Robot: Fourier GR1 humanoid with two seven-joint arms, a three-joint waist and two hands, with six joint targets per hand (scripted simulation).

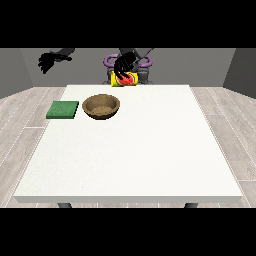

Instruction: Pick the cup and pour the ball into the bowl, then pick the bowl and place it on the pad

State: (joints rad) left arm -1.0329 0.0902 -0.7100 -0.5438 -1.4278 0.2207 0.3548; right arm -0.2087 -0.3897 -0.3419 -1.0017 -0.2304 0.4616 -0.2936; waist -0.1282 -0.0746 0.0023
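- Fingers of the hand at the view's right curl down around the cup, gripping it from above.
- That cup is yellow with red markings and lies tipped on its side in the grasp, held above the far edge of the table, at about 12 o'clock from the table's middle.
- No part of the ball can be made out (the black fingers cover much of the cup, so whether it is inside cannot be told).
- At the view's left, the other hand hangs in the air past the table's far left corner, at about 11 o'clock from the bowl and well apart from everything on the table; its fingers look loosely spread and hold nothing.
- On the far left part of the white table sits the brown bowl, upright, at about 7 o'clock from the cup and near it, though not touching.
- Its inside shows only a brownish floor.
- Just beside the bowl, at its 9 o'clock, the green pad lies flat on the table with a narrow gap between the two.
- Behind the cup, the robot's body shows grey and purple at the top of the view.
- Grey wooden flooring surrounds the table on both sides.
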